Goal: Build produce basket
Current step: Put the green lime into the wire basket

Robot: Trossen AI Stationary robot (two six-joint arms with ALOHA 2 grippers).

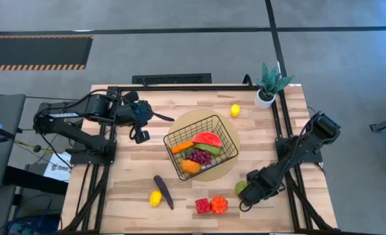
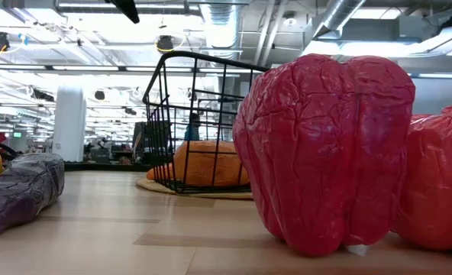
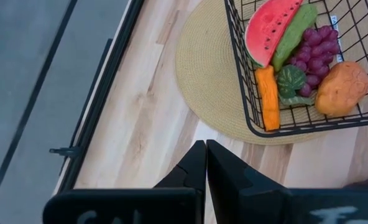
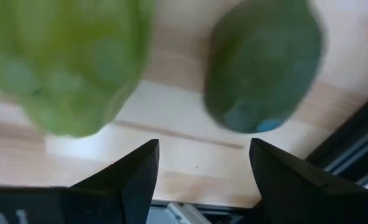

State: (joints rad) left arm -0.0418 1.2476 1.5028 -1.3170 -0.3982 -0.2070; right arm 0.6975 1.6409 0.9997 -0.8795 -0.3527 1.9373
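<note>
The black wire basket (image 1: 203, 145) stands on a round tan mat and holds a watermelon slice (image 3: 268, 31), a carrot (image 3: 268, 98), grapes (image 3: 317, 50), an orange (image 3: 340, 87) and a green piece. Lying on the table are two lemons (image 1: 235, 109) (image 1: 155, 198), an eggplant (image 1: 163, 191), a red pepper (image 1: 202, 205), an orange pepper (image 1: 219, 204), a green pepper and a green avocado (image 4: 72, 56) (image 4: 265, 62). My right gripper (image 4: 202, 168) is open just short of the green pepper and the avocado, its fingers not touching them. My left gripper (image 3: 206, 165) is shut, left of the mat (image 1: 141, 136).
A potted green plant (image 1: 268, 83) stands at the far right corner. Black frame rails run along the table's left and right edges. In the low view the red pepper (image 2: 325, 145) fills the foreground, with the basket (image 2: 203, 122) behind it. Bare wood lies near left of the basket.
</note>
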